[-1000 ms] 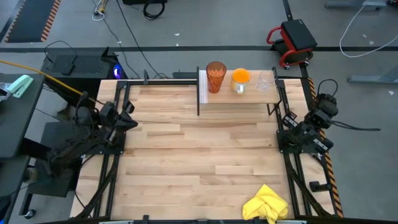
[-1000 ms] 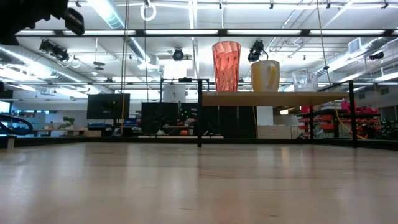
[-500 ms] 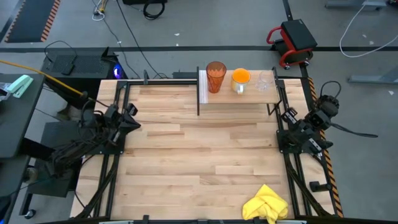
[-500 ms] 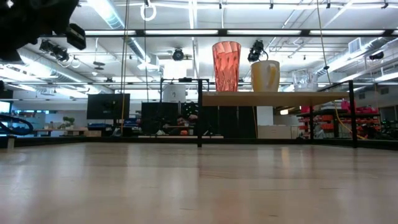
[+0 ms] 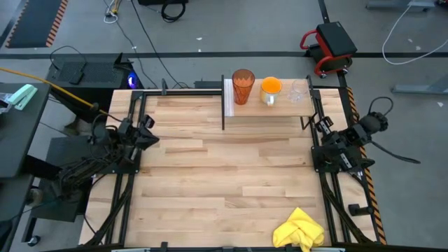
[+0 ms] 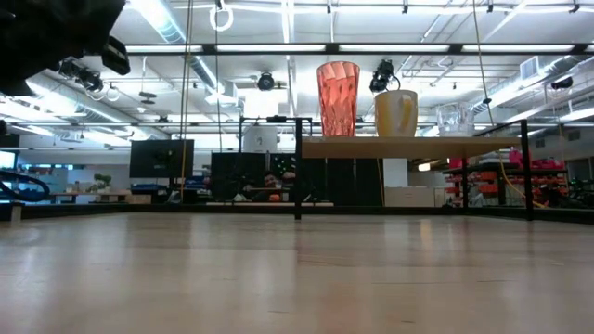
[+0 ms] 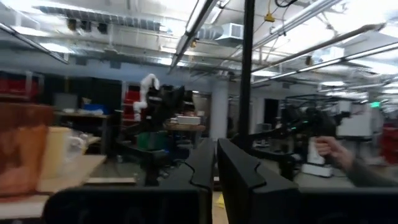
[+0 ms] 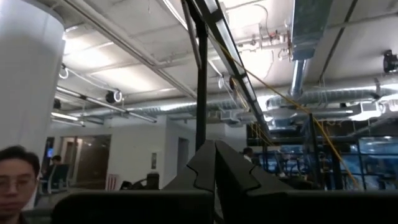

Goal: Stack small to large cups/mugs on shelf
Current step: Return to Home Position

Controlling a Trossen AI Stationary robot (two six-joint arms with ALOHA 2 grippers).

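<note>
Three cups stand in a row on the shelf point(image 5: 269, 105) at the table's far edge. They are the tall dark-orange tumbler point(image 5: 243, 86), the bright orange cup point(image 5: 271, 89) and the small clear glass point(image 5: 299, 91). The low view shows the tumbler point(image 6: 338, 97), the cup point(image 6: 396, 113) and the glass point(image 6: 455, 119) upright on the board point(image 6: 408, 146). My left gripper point(image 5: 148, 129) waits at the table's left edge, shut point(image 7: 216, 171). My right gripper point(image 5: 323, 129) waits at the right edge, shut point(image 8: 215, 163). Both are far from the cups.
A crumpled yellow cloth point(image 5: 301, 227) lies near the table's near right corner. Black frame posts point(image 5: 223, 105) stand at the shelf's left end and along both table sides. A person point(image 8: 15, 180) shows in the room beyond the table.
The right arm's wrist has drifted a little toward the table's centre. The left arm has shifted slightly at the left edge. The cups have stayed where they were.
</note>
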